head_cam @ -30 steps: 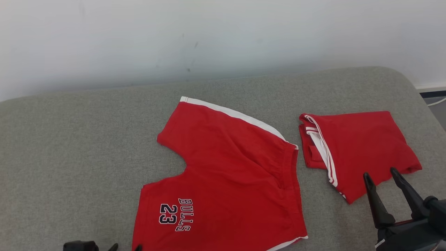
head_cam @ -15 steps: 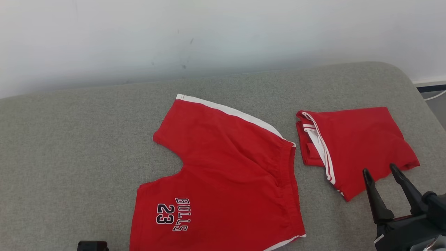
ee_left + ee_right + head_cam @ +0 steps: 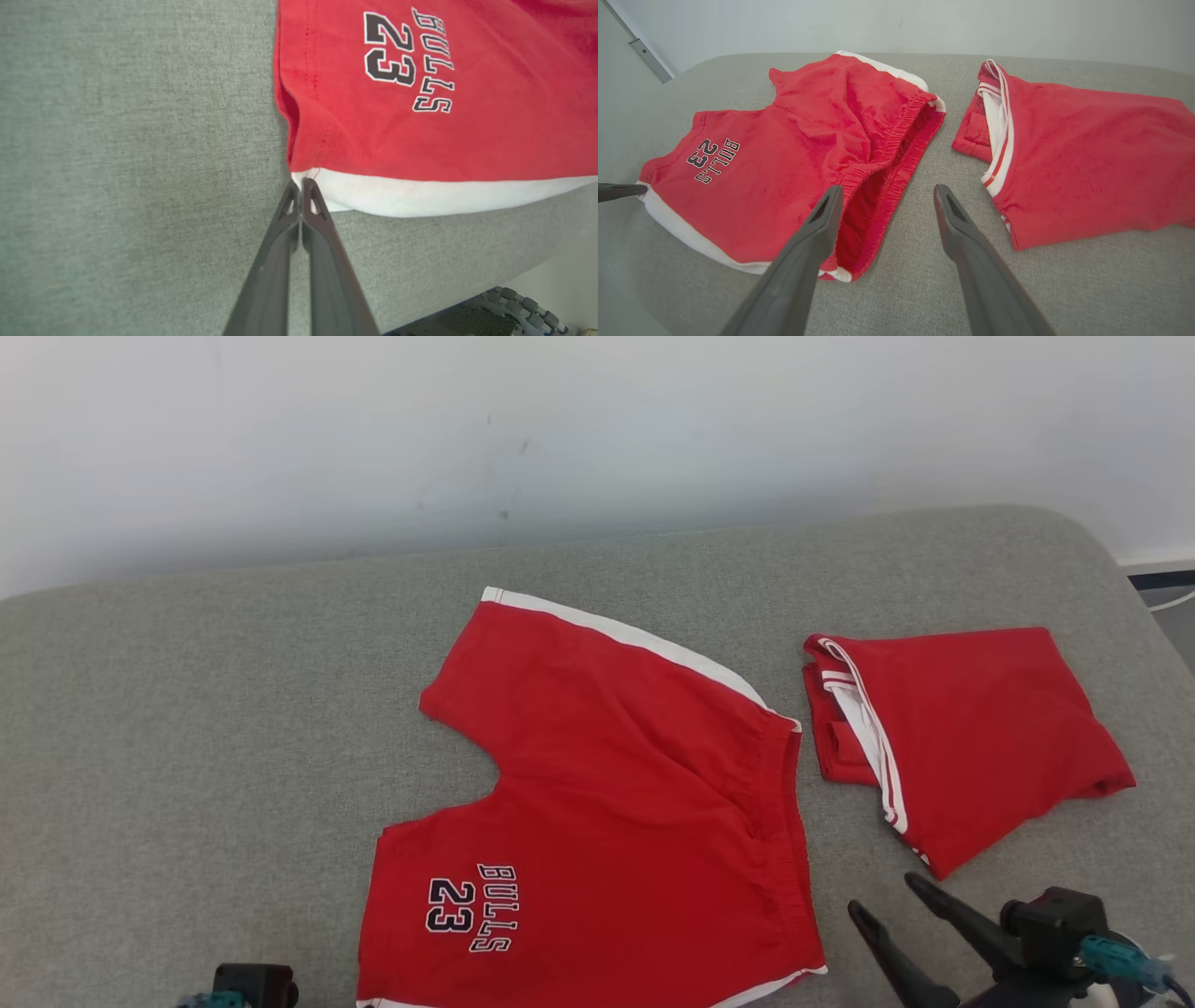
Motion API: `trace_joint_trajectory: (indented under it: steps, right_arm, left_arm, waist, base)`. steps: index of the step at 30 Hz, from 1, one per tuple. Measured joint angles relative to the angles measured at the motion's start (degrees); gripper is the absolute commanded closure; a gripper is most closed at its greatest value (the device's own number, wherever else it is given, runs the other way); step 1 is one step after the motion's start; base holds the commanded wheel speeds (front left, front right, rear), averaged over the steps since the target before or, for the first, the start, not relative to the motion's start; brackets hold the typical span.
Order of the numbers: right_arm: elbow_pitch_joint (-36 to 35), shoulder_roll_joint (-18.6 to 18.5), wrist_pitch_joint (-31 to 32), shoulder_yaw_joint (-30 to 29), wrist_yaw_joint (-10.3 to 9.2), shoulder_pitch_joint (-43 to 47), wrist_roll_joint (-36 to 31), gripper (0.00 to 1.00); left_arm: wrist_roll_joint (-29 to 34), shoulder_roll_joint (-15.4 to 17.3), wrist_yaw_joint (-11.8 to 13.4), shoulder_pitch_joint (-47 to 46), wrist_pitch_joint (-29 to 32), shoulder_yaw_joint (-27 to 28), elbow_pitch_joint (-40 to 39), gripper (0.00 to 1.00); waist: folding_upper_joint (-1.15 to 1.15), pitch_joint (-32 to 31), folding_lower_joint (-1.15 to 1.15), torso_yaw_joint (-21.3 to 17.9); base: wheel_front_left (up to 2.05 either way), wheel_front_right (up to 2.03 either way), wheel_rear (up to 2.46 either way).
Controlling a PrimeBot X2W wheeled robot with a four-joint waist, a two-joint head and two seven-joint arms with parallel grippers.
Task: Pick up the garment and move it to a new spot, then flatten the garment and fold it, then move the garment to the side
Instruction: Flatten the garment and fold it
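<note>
Red shorts (image 3: 597, 803) spread out on the grey cushion (image 3: 187, 709), in the middle, close to the front edge, leg ends to the left, waist to the right. Mostly flat, with a few soft creases in the middle. Not folded yet. Left hand (image 3: 301, 186) shut tight, right on the front left corner of the shorts, at the end of the white stripe (image 3: 420, 196). Looks like a pinch on that corner; hard to be sure of the amount of cloth inside. Right hand (image 3: 882, 891) wide open, holding nothing, low over bare cushion by the front edge, just right of the waist. Another red cloth (image 3: 980, 728) farther right, toward the right edge, apart from the shorts, already folded. Judging by all this: pick-up and move to a new spot likely done, flattening about done, fold only at its start. Left to do, probably: grab the front waist corner with the right hand, lift both front corners, fold the shorts over, smooth them, then move them to the side, maybe next to the folded cloth.
</note>
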Motion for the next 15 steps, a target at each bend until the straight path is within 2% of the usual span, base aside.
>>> trace_joint_trajectory:
  steps: [6, 15]
  right_arm:
    - [-1.08, -0.65, 4.86, 2.69, 2.34, -0.06, 1.24, 0.0]
    - [-1.15, -2.26, 11.2, 6.05, 2.86, 0.06, 0.9, 0.0]
  left_arm:
    - [0.13, -0.2, -0.04, -0.82, -0.34, -0.14, 0.32, 1.0]
    - [0.33, -1.05, -0.57, -2.2, -0.68, -0.82, 1.31, 1.0]
  waist:
    - [0.0, 0.07, 0.0, 0.7]
    - [0.0, -0.15, 0.0, 1.89]
  base:
    - [0.0, 0.0, 0.0]
    - [0.0, 0.0, 0.0]
